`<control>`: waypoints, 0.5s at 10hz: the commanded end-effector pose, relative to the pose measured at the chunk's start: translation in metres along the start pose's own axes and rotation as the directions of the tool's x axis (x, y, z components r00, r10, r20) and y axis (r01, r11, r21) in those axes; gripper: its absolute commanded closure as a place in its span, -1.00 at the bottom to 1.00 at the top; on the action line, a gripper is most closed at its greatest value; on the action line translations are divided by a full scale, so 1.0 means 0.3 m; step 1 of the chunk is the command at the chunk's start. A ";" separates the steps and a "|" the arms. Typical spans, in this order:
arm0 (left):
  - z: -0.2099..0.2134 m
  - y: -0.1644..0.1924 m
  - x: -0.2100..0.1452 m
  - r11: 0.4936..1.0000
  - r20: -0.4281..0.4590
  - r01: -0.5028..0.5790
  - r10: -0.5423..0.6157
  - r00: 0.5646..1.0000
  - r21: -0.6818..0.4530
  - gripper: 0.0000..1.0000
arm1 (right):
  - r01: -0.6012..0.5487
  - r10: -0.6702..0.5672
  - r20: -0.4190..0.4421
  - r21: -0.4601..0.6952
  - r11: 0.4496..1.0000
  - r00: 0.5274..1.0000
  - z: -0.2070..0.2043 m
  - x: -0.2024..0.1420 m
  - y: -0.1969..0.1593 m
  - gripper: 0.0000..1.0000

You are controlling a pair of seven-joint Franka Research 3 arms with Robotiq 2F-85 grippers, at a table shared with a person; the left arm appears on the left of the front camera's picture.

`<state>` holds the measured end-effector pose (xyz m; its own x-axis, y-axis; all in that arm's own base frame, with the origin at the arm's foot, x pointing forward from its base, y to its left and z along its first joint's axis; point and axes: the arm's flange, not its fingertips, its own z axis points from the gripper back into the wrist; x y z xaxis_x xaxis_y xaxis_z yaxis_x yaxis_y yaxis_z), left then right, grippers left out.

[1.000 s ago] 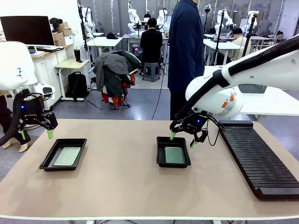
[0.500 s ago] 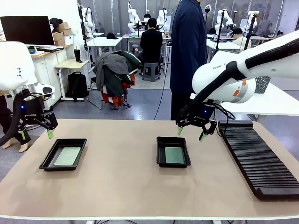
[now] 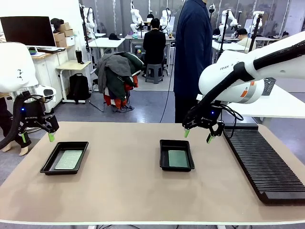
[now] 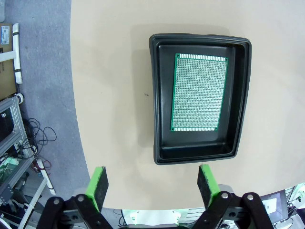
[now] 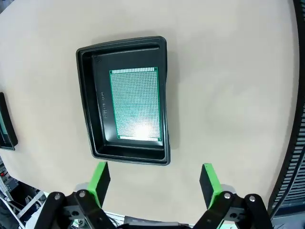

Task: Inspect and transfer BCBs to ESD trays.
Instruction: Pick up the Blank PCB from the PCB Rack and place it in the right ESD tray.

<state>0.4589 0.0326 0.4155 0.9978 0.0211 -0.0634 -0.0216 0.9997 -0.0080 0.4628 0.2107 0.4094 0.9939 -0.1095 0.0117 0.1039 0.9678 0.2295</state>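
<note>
Black ESD trays: left tray (image 3: 65, 158) and middle tray (image 3: 176, 155) each have a BCB lying flat inside. Left gripper (image 3: 35, 137) and right gripper (image 3: 198, 136) both hover spread wide, holding nothing.

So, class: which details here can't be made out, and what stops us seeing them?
- Undersides of both BCBs: hidden, lying flat in the ESD trays.
- Part of the right board's grid, right wrist view: lost in glare.
- Moulded marks on that tray's wall: too small.
- Slotted rack, front view: right end cut off by the edge.
</note>
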 end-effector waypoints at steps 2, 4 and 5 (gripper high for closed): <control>0.001 -0.001 -0.004 1.000 0.000 0.001 -0.001 1.000 0.001 -1.00 | 0.002 -0.002 -0.006 0.009 1.000 1.000 -0.005 -0.006 0.011 -1.00; 0.001 -0.001 -0.004 1.000 0.000 0.001 -0.001 1.000 0.001 -1.00 | 0.002 -0.002 -0.006 0.009 1.000 1.000 -0.005 -0.006 0.011 -1.00; 0.001 -0.001 -0.004 1.000 0.000 0.001 -0.001 1.000 0.001 -1.00 | 0.002 -0.002 -0.006 0.009 1.000 1.000 -0.005 -0.006 0.011 -1.00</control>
<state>0.4589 0.0326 0.4155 0.9978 0.0211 -0.0634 -0.0216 0.9997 -0.0080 0.4623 0.2118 0.4094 0.9942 -0.1072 0.0117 0.1017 0.9680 0.2295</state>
